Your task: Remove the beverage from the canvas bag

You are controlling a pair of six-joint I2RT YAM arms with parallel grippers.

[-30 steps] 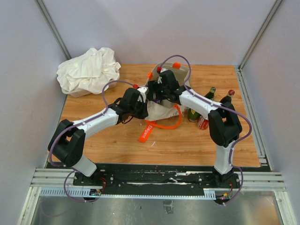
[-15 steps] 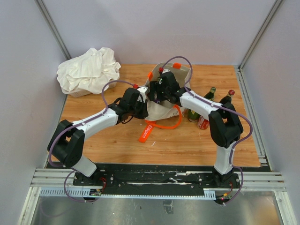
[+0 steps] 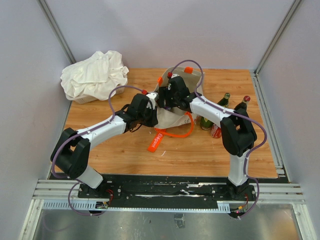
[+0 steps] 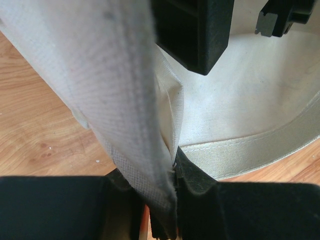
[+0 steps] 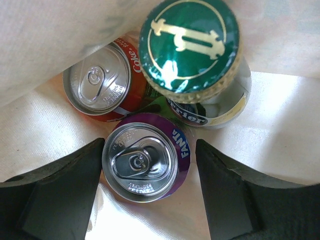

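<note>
The beige canvas bag (image 3: 172, 116) with orange handles (image 3: 181, 132) stands mid-table. My left gripper (image 3: 153, 106) is shut on the bag's rim; in the left wrist view (image 4: 172, 200) the canvas edge (image 4: 125, 100) is pinched between the jaws. My right gripper (image 3: 168, 97) is down in the bag's mouth. In the right wrist view it (image 5: 149, 167) is open, its fingers on either side of a purple Fanta can (image 5: 142, 162) standing upright. A red Coke can (image 5: 102, 80) and a green-capped Perrier bottle (image 5: 189, 45) stand just beyond it inside the bag.
A white cloth bundle (image 3: 95, 74) lies at the back left. Two bottles (image 3: 223, 102) (image 3: 243, 103) and a red can (image 3: 216, 131) stand right of the bag. An orange strap tag (image 3: 156, 140) lies in front of the bag. The right arm's black wrist (image 4: 195, 30) shows over the bag interior.
My right gripper has shifted slightly left and lower into the bag's mouth. The left gripper has kept its hold on the rim.
</note>
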